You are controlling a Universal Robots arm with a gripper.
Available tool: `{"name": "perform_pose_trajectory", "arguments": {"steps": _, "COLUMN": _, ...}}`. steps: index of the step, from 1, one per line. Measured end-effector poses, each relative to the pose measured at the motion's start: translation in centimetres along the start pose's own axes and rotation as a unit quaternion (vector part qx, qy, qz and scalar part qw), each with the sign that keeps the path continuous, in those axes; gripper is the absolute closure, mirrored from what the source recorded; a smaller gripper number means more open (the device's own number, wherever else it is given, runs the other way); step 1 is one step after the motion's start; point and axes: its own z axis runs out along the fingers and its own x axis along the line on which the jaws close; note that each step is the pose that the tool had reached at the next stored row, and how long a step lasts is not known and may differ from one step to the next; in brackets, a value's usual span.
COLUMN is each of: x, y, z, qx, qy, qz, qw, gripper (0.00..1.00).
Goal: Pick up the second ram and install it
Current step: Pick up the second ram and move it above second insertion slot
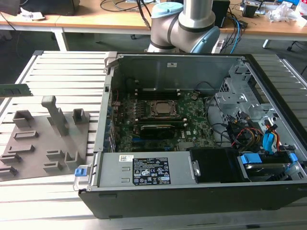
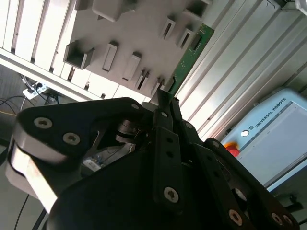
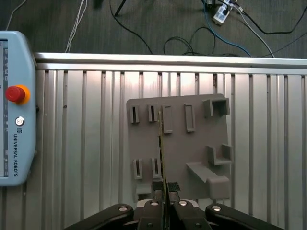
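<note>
Tool point(image 3: 163, 185) clamped on the second ram point(image 2: 190, 57) above grey tray point(image 3: 187, 148) on slatted metal table point(image 3: 96, 158)

second ram point(image 1: 14, 90) cut by exterior view's left edge; arm point(image 1: 184, 24) cropped at top

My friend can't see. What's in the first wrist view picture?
A black pincer holds a thin green circuit-board stick edge-on over a grey plastic slotted tray on a ribbed metal table. A pale blue control pad with a red button lies nearby.
</note>
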Motion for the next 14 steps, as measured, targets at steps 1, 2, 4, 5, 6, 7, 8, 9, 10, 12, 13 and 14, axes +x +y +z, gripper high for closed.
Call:
{"name": "perform_pose_trajectory", "arguments": {"steps": 1, "x": 0.01, "y": -0.76, "z": -0.03, "qx": 0.0, "qy": 0.0, "qz": 0.0, "qw": 1.0, "gripper": 0.86}}
{"name": "perform_pose_trajectory", "arguments": {"steps": 2, "x": 0.02, "y": -1.39, "z": -0.06, "qx": -0.0001, "qy": 0.0, "qz": 0.0, "qw": 1.0, "gripper": 0.86}}
{"name": "perform_pose_trajectory", "arguments": {"steps": 4, "x": 0.03, "y": -2.7, "z": -0.12, "qx": -0.0002, "qy": 0.0, "qz": 0.0, "qw": 1.0, "gripper": 0.86}}
{"name": "perform_pose_trajectory", "arguments": {"steps": 5, "x": 0.05, "y": -3.45, "z": -0.15, "qx": -0.0003, "qy": 0.0, "qz": 0.0, "qw": 1.0, "gripper": 0.86}}
{"name": "perform_pose_trajectory", "arguments": {"steps": 6, "x": 0.06, "y": -4.4, "z": -0.18, "qx": -0.0003, "qy": 0.0, "qz": 0.0, "qw": 1.0, "gripper": 0.86}}
{"name": "perform_pose_trajectory", "arguments": {"steps": 7, "x": 0.05, "y": -5.17, "z": -0.21, "qx": -0.0006, "qy": 0.0, "qz": 0.0, "qw": 1.0, "gripper": 0.86}}
{"name": "perform_pose_trajectory", "arguments": {"steps": 8, "x": 0.01, "y": -5.66, "z": -0.23, "qx": -0.0007, "qy": 0.0, "qz": 0.0, "qw": 1.0, "gripper": 0.86}}
{"name": "perform_pose_trajectory", "arguments": {"steps": 9, "x": -0.08, "y": -6.59, "z": -0.25, "qx": -0.0007, "qy": 0.0, "qz": 0.0, "qw": 1.0, "gripper": 0.86}}
{"name": "perform_pose_trajectory", "arguments": {"steps": 10, "x": -0.15, "y": -7.25, "z": -0.28, "qx": -0.0009, "qy": 0.0, "qz": 0.0, "qw": 1.0, "gripper": 0.86}}
{"name": "perform_pose_trajectory", "arguments": {"steps": 12, "x": -0.3, "y": -8.6, "z": -0.33, "qx": -0.001, "qy": 0.0, "qz": 0.0, "qw": 1.0, "gripper": 0.86}}
{"name": "perform_pose_trajectory", "arguments": {"steps": 13, "x": -0.34, "y": -8.93, "z": -0.34, "qx": -0.0011, "qy": 0.0, "qz": 0.0, "qw": 1.0, "gripper": 0.86}}
{"name": "perform_pose_trajectory", "arguments": {"steps": 14, "x": -0.38, "y": -9.37, "z": -0.36, "qx": -0.0012, "qy": 0.0, "qz": 0.0, "qw": 1.0, "gripper": 0.86}}
